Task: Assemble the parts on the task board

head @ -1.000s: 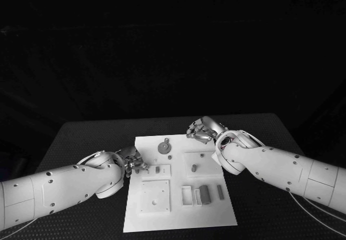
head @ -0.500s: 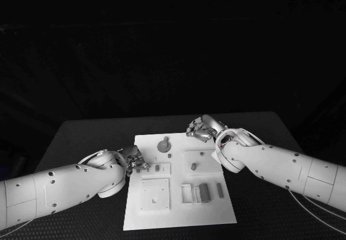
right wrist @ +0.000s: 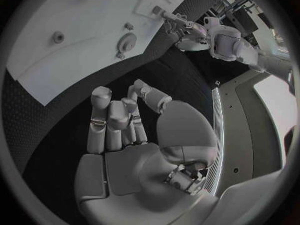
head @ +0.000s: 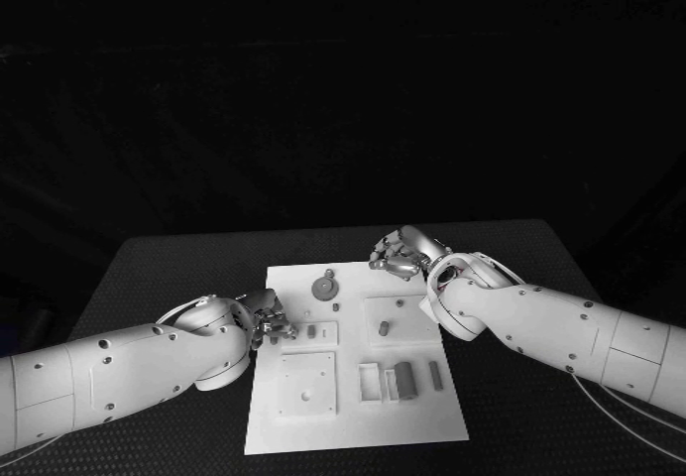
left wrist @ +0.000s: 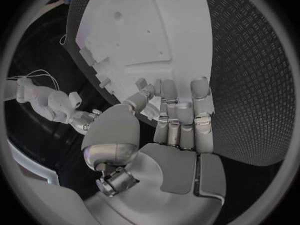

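The white task board [head: 358, 416] lies at lower centre of the head view on the black table [head: 171, 268]; the left hand [head: 269, 319] sits at the board's left edge with fingers curled in, whether on a part I cannot tell, barely shifted from a second ago; the right hand [head: 400, 255] hovers at the board's upper right corner, fingers curled and empty, much as before; a round grey part [head: 327, 289] lies near the board's top

White task board [head: 358, 421], black table [head: 171, 273]
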`<state>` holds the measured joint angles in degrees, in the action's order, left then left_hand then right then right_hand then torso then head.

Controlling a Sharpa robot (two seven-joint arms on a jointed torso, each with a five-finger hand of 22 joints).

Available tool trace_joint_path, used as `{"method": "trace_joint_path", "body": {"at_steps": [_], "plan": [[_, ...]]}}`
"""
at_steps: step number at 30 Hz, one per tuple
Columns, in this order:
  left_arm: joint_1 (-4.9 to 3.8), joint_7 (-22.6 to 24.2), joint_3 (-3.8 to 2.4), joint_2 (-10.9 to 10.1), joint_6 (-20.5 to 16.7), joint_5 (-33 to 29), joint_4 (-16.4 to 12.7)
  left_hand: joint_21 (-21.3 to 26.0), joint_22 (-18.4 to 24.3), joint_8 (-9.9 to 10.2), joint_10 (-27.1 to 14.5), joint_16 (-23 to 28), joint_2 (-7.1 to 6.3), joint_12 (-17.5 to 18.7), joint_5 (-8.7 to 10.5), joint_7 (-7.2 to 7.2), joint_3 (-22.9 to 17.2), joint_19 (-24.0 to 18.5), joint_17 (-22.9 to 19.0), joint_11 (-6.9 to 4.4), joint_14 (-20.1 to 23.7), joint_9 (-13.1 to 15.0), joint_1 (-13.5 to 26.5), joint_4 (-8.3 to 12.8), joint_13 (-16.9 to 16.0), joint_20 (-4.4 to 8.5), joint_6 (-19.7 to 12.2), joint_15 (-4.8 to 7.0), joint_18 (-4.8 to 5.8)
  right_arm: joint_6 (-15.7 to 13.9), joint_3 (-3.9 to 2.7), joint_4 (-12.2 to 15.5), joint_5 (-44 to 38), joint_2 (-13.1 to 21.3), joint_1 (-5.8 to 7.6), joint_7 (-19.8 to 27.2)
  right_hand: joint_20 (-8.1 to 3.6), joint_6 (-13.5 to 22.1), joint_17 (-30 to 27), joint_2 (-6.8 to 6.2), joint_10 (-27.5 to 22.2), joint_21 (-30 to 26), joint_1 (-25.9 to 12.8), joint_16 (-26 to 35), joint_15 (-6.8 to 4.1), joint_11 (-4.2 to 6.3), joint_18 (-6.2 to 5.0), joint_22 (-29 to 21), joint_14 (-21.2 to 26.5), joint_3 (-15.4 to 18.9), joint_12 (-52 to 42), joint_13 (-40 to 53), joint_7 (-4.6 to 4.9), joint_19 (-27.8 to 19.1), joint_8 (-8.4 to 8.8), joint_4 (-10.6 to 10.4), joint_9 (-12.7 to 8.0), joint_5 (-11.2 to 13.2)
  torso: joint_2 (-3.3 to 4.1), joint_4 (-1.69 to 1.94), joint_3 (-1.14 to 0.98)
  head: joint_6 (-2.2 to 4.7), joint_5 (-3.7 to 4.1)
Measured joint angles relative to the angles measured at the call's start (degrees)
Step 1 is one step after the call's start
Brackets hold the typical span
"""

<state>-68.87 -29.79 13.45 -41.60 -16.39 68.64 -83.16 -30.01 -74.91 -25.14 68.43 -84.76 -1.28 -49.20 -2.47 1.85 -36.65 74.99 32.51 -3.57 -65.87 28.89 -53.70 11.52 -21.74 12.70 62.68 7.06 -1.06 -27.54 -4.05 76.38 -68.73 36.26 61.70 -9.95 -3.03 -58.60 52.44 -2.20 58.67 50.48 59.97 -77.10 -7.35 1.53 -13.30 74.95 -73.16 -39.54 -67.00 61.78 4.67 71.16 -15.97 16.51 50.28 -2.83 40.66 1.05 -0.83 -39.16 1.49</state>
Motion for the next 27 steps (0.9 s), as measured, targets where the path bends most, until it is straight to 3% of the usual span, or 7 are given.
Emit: {"method": "trace_joint_path", "body": {"at_steps": [27], "plan": [[0.24,-0.3,-0.03,0.4,-0.2,1.9,0.3,0.0,0.0,-0.7,0.3,0.0,0.23,-0.2,-0.13,-0.04,0.0,0.3,0.1,-0.11,-0.5,0.0,0.2,0.2,0.1,0.08,0.0,0.09,-0.01,0.1,0.00,0.0,0.2,0.0,0.00,0.1,0.09,0.0,0.0,0.00,0.0,0.0,0.0,0.0,0.01,0.00,-0.02,0.0,0.0,-0.2,0.0,0.0,0.00,0.1,0.00,-0.2,0.2,0.0,0.00,-0.01,0.01,0.02,0.10]]}}
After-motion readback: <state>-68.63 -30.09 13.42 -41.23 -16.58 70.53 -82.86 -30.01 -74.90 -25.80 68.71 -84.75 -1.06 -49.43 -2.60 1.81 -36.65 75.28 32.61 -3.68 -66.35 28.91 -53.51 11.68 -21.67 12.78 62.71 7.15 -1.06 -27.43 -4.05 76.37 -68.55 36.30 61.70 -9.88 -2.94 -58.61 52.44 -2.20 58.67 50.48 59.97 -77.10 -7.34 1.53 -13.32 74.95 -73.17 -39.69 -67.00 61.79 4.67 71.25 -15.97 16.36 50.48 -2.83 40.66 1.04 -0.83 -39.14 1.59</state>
